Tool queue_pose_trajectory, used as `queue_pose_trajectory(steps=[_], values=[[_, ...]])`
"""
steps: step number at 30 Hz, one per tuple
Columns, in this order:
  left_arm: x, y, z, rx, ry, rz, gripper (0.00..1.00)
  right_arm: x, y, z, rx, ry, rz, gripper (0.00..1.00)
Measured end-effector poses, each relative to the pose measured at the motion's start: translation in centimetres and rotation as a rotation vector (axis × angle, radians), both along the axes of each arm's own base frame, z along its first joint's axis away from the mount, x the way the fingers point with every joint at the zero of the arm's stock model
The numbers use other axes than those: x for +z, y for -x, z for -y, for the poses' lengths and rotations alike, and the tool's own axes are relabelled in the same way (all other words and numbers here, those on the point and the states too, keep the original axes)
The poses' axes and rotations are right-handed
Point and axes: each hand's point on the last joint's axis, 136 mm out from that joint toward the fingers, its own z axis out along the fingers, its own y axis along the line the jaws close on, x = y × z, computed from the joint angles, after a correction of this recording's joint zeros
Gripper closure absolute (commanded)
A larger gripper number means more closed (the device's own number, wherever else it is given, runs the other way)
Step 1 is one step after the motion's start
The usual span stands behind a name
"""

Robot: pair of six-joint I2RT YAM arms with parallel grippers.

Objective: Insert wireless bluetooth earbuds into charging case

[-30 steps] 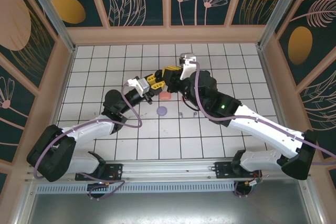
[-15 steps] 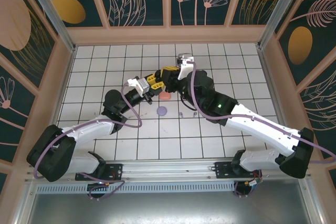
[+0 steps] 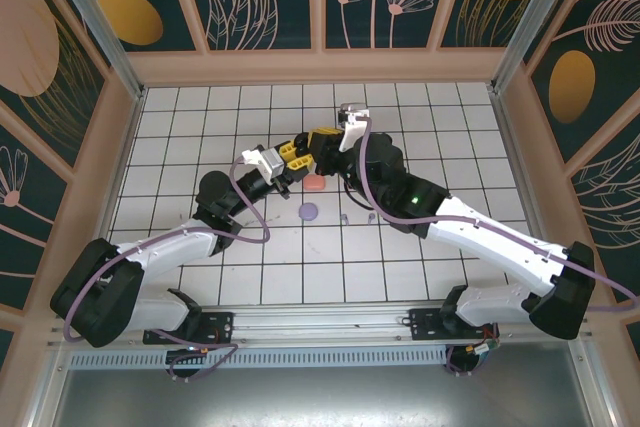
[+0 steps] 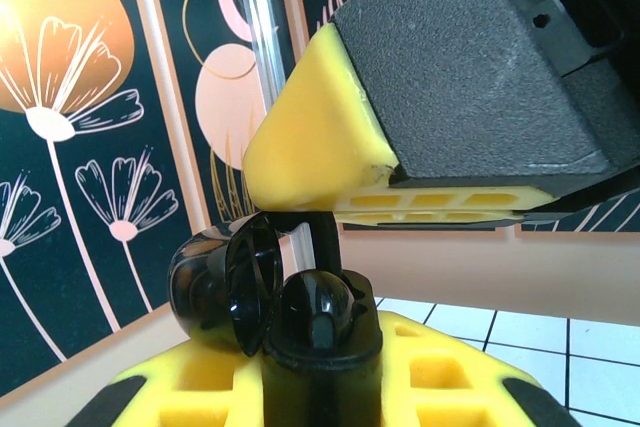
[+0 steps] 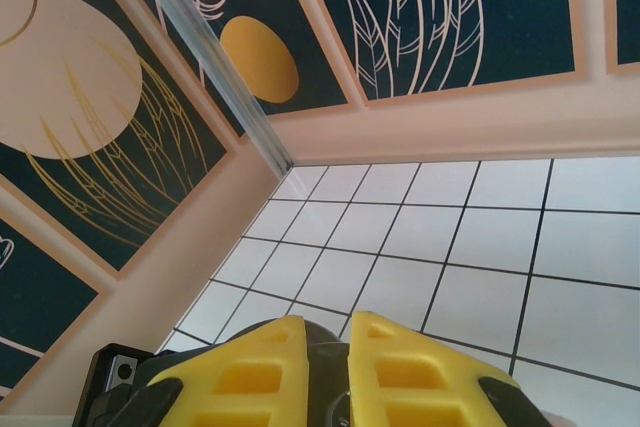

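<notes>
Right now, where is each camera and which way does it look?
Top external: above and behind the arms, looking down at the tiled table; both arms show, left end effector close to right end effector.
Left wrist: on the left wrist, looking past its yellow fingers holding the black case toward the flowered wall.
Right wrist: on the right wrist, looking over its fingers at tiles and a wall corner.
Shared: top and left wrist both show the right end effector.
</notes>
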Motion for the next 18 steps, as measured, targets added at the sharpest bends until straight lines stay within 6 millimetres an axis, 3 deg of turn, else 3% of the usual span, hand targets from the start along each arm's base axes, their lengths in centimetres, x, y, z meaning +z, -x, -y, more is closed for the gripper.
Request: queue_pose_trajectory(steps=[13, 18], values=[[0.0, -0.1, -0.1, 0.007, 0.002, -0.001, 1.0, 0.3, 0.0, 0.0, 0.004, -0.011, 0.006, 0.87], [0.0, 0.0, 0.0, 0.002, -0.005, 0.011, 1.0, 2.0, 0.5, 0.7, 0.004, -0.05, 0.032, 0.87]])
